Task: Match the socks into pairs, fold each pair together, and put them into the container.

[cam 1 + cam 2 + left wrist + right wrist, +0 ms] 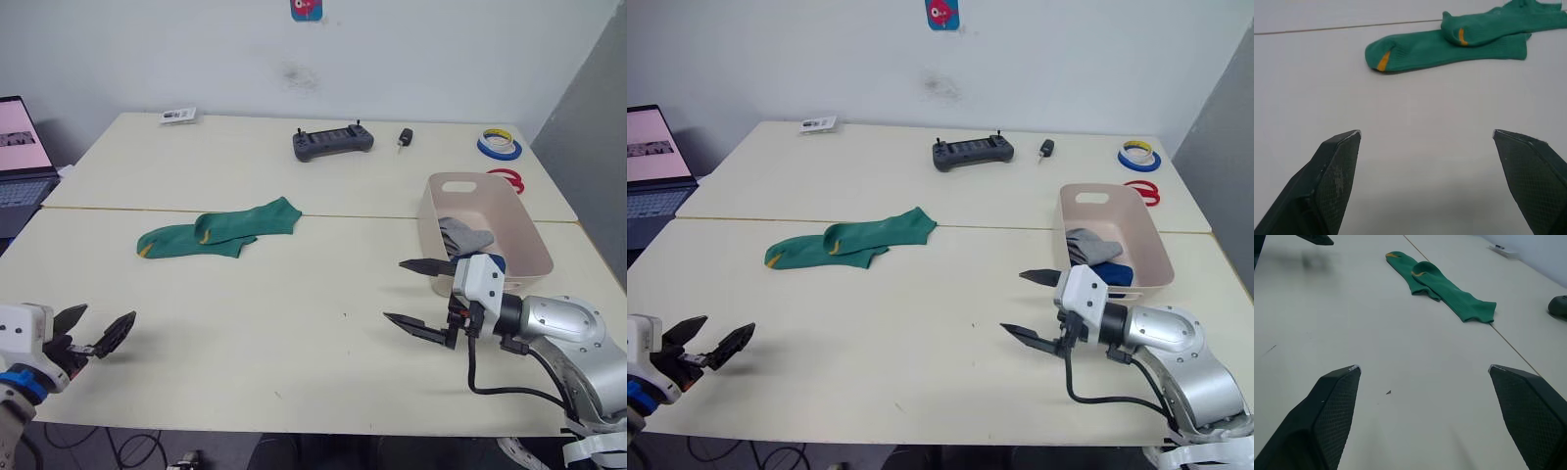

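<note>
Pale table (294,323) bears green socks (217,231); both tools spread, labels seemingly unreadable.

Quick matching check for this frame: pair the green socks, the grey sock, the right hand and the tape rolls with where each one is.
Things:
1. two green fabric socks with yellow marks
2. grey fabric sock
3. right hand
4. blue and yellow tape rolls

Places:
A. inside the pale pinkish-beige plastic bin
B. far right corner of the table
C. overlapping, mid-table, left of the bin
D. open, just in front of the bin

Pairs: 1-C, 2-A, 3-D, 4-B
</note>
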### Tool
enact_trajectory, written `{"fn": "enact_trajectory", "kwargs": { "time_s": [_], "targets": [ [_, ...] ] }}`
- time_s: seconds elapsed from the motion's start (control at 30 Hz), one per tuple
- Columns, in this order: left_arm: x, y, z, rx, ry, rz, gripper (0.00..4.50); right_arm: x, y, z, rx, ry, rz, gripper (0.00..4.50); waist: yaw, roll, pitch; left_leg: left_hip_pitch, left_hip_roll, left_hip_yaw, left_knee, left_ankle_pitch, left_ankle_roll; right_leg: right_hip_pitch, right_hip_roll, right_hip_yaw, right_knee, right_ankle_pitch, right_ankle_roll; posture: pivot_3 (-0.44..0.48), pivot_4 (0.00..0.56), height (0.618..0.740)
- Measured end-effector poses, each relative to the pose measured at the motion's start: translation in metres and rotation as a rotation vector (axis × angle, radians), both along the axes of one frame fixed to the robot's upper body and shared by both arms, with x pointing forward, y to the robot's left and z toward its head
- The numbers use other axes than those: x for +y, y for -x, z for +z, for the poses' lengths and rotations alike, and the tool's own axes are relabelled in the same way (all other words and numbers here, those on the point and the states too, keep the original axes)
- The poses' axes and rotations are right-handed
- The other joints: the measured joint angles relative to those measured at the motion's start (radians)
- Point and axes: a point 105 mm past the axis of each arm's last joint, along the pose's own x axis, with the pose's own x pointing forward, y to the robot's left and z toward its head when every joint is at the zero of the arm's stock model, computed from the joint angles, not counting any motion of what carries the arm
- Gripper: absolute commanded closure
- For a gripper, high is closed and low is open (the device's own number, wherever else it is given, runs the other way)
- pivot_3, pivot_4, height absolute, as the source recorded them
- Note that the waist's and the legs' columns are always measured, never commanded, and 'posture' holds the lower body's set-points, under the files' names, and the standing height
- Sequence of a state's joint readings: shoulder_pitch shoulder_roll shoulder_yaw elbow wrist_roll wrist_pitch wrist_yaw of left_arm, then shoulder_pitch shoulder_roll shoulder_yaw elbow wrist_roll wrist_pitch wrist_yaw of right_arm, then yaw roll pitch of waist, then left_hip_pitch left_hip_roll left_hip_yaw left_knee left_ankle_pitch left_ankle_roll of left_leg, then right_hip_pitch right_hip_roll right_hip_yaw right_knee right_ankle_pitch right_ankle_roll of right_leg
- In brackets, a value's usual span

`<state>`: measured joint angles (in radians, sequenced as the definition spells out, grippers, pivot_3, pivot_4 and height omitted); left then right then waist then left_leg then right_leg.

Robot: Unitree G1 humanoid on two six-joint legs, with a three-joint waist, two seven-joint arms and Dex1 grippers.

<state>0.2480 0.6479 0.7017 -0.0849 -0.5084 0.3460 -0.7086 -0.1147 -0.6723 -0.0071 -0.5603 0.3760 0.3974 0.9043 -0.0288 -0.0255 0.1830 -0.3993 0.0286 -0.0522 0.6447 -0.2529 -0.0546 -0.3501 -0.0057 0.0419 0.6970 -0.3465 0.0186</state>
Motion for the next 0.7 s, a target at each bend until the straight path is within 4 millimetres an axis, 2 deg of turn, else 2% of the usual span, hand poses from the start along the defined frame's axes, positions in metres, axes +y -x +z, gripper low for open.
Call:
{"fn": "enact_trajectory", "kwargs": {
  "time_s": [0.13, 0.23, 0.3, 0.33, 0.43, 0.53, 0.7],
  "targets": [
    [-0.009, -0.025, 0.013, -0.053, 0.030, 0.001, 0.00, 0.001, -0.001, -0.005, 0.013, -0.021, -0.003, 0.01, 0.001, 0.000, 0.000, 0.000, -0.001, 0.000, 0.000, 0.000, 0.000, 0.000, 0.000, 0.000, 0.000, 0.000, 0.000, 0.000, 0.150, 0.740],
    [-0.033, -0.058, 0.027, -0.087, 0.068, -0.064, 0.00, 0.005, -0.001, -0.005, 0.005, -0.032, 0.003, 0.01, 0.002, -0.001, 0.000, 0.000, 0.000, -0.001, 0.000, 0.000, 0.000, 0.000, 0.000, -0.001, 0.000, 0.000, 0.000, 0.000, 0.150, 0.740],
    [-0.043, -0.071, 0.030, -0.088, 0.081, -0.091, 0.00, 0.006, -0.003, -0.003, -0.005, -0.032, 0.001, 0.01, 0.001, -0.001, 0.000, 0.000, -0.001, 0.000, 0.000, 0.000, 0.000, 0.000, 0.000, 0.000, 0.000, 0.000, 0.000, 0.000, 0.150, 0.740],
    [-0.050, -0.084, 0.033, -0.086, 0.092, -0.100, 0.00, 0.006, -0.005, -0.002, -0.013, -0.032, -0.006, 0.01, 0.000, -0.001, 0.000, 0.000, -0.001, 0.000, 0.000, 0.000, 0.000, 0.000, 0.001, 0.000, 0.000, 0.000, 0.000, 0.000, 0.150, 0.740],
    [-0.051, -0.111, 0.038, -0.077, 0.090, -0.049, 0.00, 0.008, -0.006, -0.001, -0.017, -0.033, -0.005, 0.01, -0.004, -0.001, 0.000, 0.000, 0.000, -0.001, 0.000, 0.000, 0.000, -0.001, 0.002, 0.000, 0.001, 0.000, 0.000, 0.000, 0.150, 0.740],
    [-0.043, -0.137, 0.034, -0.045, 0.084, 0.049, 0.00, 0.015, -0.005, -0.002, -0.003, -0.039, 0.000, 0.01, -0.004, -0.001, 0.000, 0.000, 0.001, -0.001, 0.001, 0.000, 0.000, -0.001, 0.003, -0.001, 0.002, 0.000, 0.000, 0.000, 0.150, 0.740],
    [-0.053, -0.163, 0.012, 0.051, 0.097, 0.054, 0.00, 0.022, -0.007, 0.004, -0.012, -0.042, -0.004, 0.01, 0.000, -0.001, 0.000, -0.001, -0.001, 0.001, 0.002, 0.000, -0.001, -0.001, 0.002, -0.002, 0.001, 0.000, 0.000, 0.000, 0.150, 0.740]
  ]
}}
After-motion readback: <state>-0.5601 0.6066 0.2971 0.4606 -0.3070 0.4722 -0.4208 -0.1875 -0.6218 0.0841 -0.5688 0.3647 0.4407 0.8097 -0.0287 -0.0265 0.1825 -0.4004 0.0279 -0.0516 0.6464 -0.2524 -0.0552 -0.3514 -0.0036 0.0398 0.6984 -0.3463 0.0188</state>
